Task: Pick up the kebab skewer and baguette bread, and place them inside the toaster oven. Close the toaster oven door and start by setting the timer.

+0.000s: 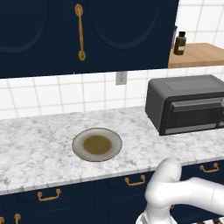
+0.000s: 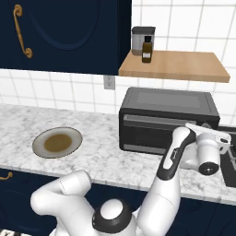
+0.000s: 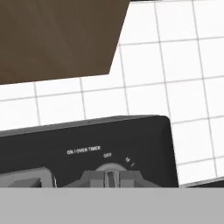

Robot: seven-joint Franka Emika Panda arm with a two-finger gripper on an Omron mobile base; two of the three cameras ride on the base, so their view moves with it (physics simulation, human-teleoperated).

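Hand view: timer step in hand, my pincer clenched on the timer knob (image 3: 110, 178).

Low centre of this frame, the knob sits right at my fingertips, under the "ON / OVEN TIMER" and "OFF" lettering on the control panel. Right base view, right of centre: my pincer (image 2: 225, 141) is pressed to the right end of the toaster oven (image 2: 168, 103), whose door (image 2: 154, 133) looks shut flat. Left base view, centre: the plate (image 1: 97, 145) on the counter (image 1: 39, 144) carries only a brown patch; no kebab skewer or baguette bread on it, so I judge both are loaded, though the dark glass hides the inside. Next move, as I read it: rotate the wrist to turn the knob off "OFF", keeping the grip square so the tips do not slip.
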